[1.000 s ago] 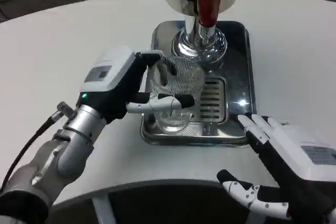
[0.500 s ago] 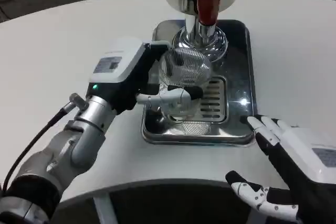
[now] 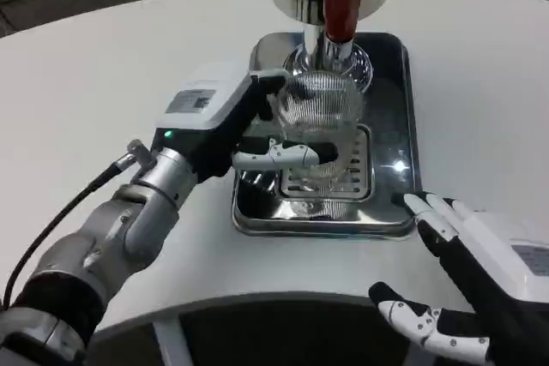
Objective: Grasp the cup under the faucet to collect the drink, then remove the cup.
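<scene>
The robot's left hand (image 3: 225, 122) opens around a clear ribbed glass cup (image 3: 318, 126) directly beneath the red-handled chrome faucet (image 3: 337, 15), over the slotted steel drip tray (image 3: 390, 139). The right hand (image 3: 467, 276) hovers with fingers spread, holding nothing, just beside that tray's near corner.

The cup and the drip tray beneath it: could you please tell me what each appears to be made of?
The cup at the left robot hand looks like clear glass or hard plastic: the grille shows through it, and fine vertical ribs catch the light. Which of the two, the picture cannot settle. The drip tray looks like polished stainless steel, with mirror-bright reflections and sharp glints along its rim.
</scene>
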